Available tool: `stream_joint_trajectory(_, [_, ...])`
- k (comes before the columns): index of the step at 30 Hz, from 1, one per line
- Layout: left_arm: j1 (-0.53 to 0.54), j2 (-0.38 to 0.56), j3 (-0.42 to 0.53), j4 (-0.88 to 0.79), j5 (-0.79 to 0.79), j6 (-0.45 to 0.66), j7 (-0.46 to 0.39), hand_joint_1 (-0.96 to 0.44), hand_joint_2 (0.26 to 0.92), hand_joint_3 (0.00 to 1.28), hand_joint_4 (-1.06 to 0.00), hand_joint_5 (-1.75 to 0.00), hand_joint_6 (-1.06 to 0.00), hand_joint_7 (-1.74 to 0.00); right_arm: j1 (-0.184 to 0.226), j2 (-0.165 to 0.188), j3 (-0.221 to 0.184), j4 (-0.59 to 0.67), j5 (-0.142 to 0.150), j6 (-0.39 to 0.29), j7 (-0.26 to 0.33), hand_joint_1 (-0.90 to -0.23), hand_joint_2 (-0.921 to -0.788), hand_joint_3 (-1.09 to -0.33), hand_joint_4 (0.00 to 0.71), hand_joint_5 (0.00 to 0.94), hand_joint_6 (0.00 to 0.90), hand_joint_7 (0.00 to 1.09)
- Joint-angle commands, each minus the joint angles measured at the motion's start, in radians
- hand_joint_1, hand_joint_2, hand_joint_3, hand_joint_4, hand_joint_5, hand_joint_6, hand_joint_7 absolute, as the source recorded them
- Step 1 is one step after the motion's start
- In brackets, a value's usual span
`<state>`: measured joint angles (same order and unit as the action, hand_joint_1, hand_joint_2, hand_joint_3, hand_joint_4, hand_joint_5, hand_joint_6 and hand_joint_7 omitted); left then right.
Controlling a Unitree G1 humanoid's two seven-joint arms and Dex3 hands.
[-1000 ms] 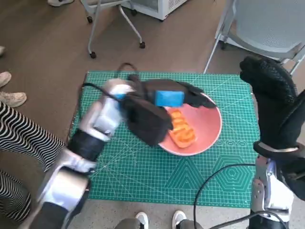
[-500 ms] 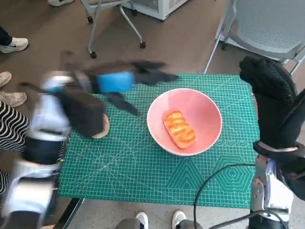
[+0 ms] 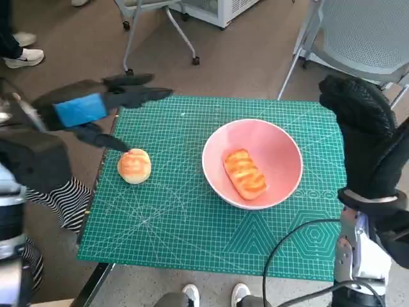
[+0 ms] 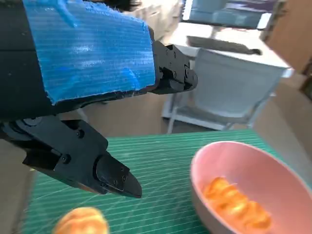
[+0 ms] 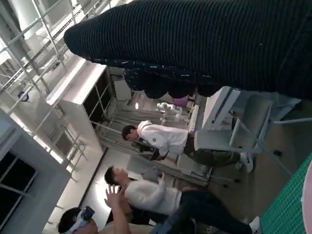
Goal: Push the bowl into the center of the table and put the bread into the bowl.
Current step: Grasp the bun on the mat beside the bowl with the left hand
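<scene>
Left hand (image 3: 96,105) empty, fingers spread, above tabletop's (image 3: 192,236) left edge; lower squarely over round bread (image 3: 134,165) before gripping, then carry to bowl (image 3: 281,144).

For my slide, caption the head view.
Left hand open above round bun; bread loaf lies in pink bowl.

We see a brown floor (image 3: 70,77) beyond the table's far edge, a grey mesh chair (image 3: 358,32) off its far right corner, and wheeled chair legs (image 3: 160,32). People (image 5: 161,139) stand by pale shelving (image 5: 83,97).
</scene>
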<state>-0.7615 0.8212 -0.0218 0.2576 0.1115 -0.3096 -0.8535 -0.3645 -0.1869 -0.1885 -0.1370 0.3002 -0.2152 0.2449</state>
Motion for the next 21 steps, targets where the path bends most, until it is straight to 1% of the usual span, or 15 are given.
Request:
stream_joint_trajectory(1, [0.027, 0.025, 0.001, -0.005, -0.005, 0.01, -0.01, -0.19, 0.747, 0.0, -0.09, -0.01, -0.26, -0.07, 0.003, -0.002, 0.0, 0.029, 0.012, -0.001, 0.017, -0.678, -0.921, -0.672, 0.201, 0.0, 0.094, 0.54])
stream_joint_trajectory(6, [0.041, 0.034, -0.016, 0.035, 0.015, -0.007, -0.01, -0.18, 0.736, 0.0, -0.09, -0.01, -0.26, -0.07, 0.0, -0.006, 0.004, 0.041, 0.005, -0.013, 0.025, -0.678, -0.921, -0.673, 0.2, 0.0, 0.094, 0.54])
stream_joint_trajectory(10, [0.062, 0.041, -0.036, 0.032, 0.05, 0.009, -0.004, -0.17, 0.727, 0.0, -0.1, -0.01, -0.24, -0.05, -0.002, -0.01, 0.005, 0.051, 0.003, -0.022, 0.034, -0.677, -0.921, -0.682, 0.201, 0.001, 0.094, 0.54])
stream_joint_trajectory(16, [0.084, 0.03, -0.067, 0.036, 0.085, 0.073, -0.004, -0.09, 0.727, 0.0, -0.09, 0.0, -0.23, -0.04, -0.006, -0.02, -0.001, 0.063, 0.011, -0.024, 0.048, -0.676, -0.921, -0.69, 0.201, 0.0, 0.09, 0.54])
stream_joint_trajectory(21, [0.082, 0.007, -0.104, 0.075, 0.111, 0.095, 0.002, 0.01, 0.733, 0.0, -0.08, 0.0, -0.23, -0.03, -0.008, -0.024, -0.006, 0.07, 0.013, -0.028, 0.056, -0.675, -0.921, -0.69, 0.202, 0.001, 0.091, 0.54])
